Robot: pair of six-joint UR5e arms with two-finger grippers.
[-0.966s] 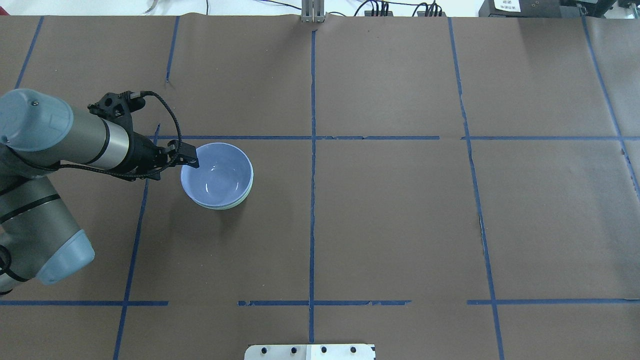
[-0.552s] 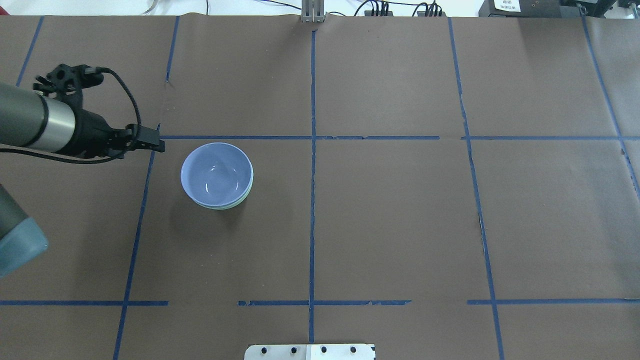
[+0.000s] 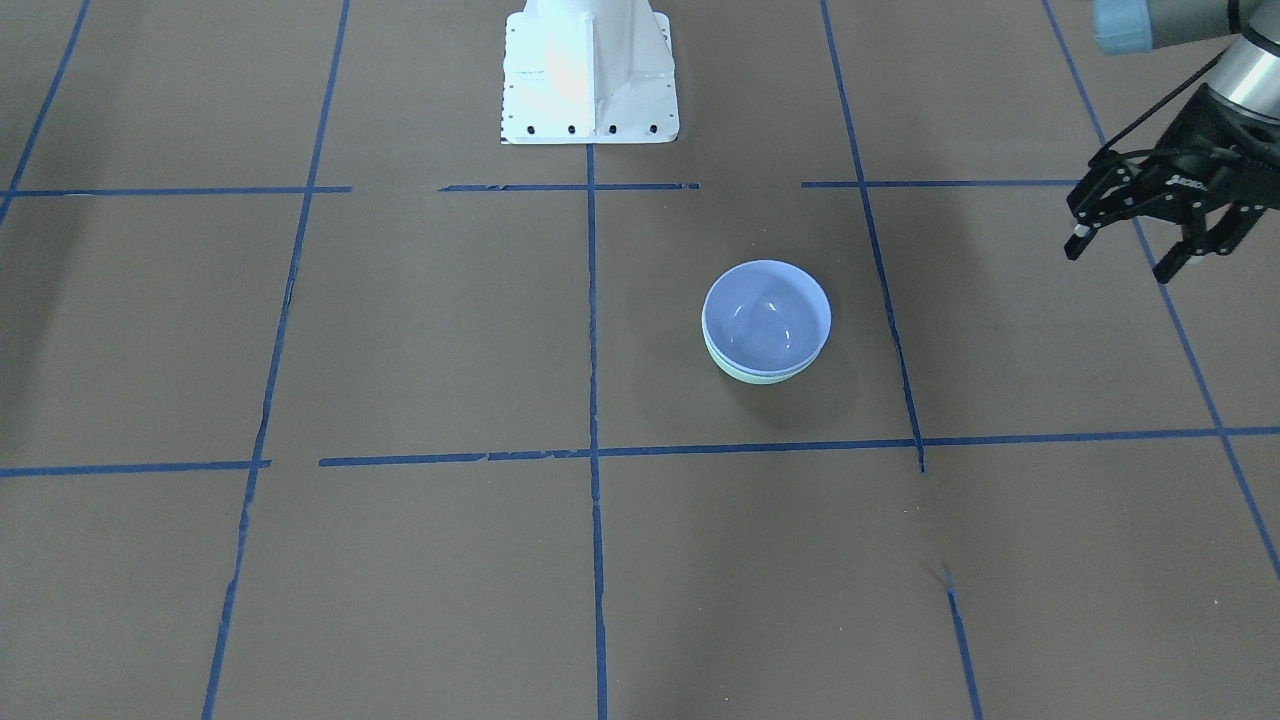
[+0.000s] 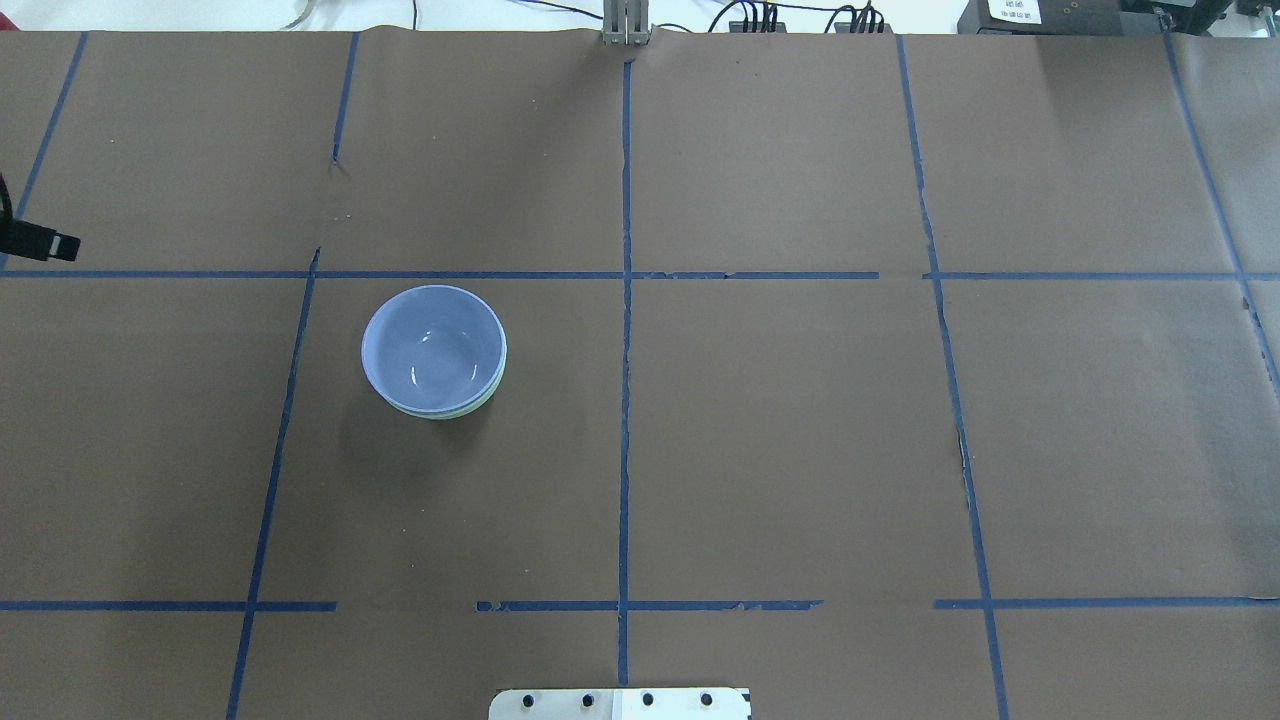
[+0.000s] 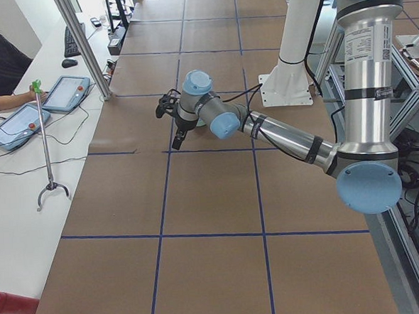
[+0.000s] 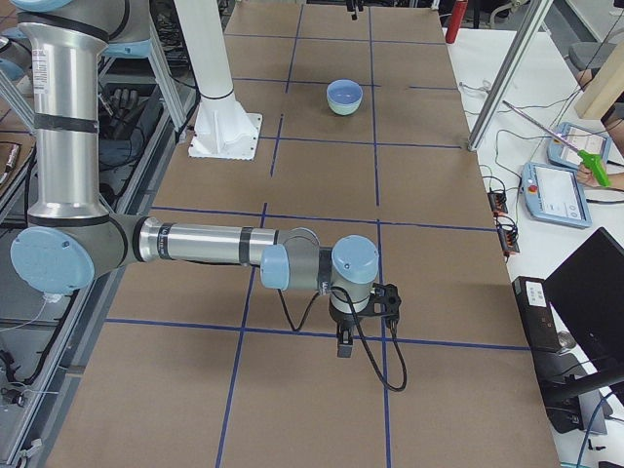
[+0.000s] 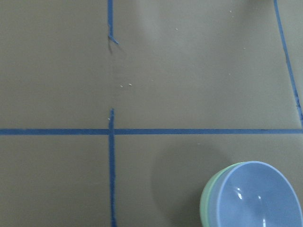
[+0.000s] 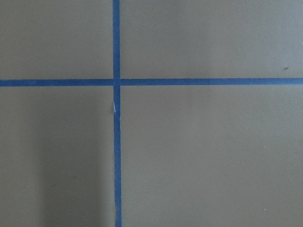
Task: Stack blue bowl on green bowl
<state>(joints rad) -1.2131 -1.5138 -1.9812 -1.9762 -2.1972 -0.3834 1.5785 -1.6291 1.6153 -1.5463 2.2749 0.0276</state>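
Note:
The blue bowl (image 3: 766, 315) sits nested inside the green bowl (image 3: 760, 378), whose mint rim shows below it. The stack stands on the brown table left of centre in the overhead view, blue bowl (image 4: 432, 345) over green bowl (image 4: 472, 410). My left gripper (image 3: 1120, 258) is open and empty, hovering well off to the stack's side. Only its fingertip (image 4: 52, 245) shows at the overhead view's left edge. The left wrist view holds the blue bowl (image 7: 258, 196) and the green bowl (image 7: 206, 204) at bottom right. My right gripper (image 6: 341, 336) shows only in the exterior right view, far from the bowls; it is open and empty.
The robot's white base plate (image 3: 590, 90) is at the table's near side. Blue tape lines (image 4: 625, 300) divide the brown table cover. An operator's tablet (image 5: 63, 93) and a grabber stick (image 5: 46, 160) lie on the white side bench.
My left gripper has drawn back from the blue bowl's rim to the overhead view's left edge. The stacked bowls have not moved.

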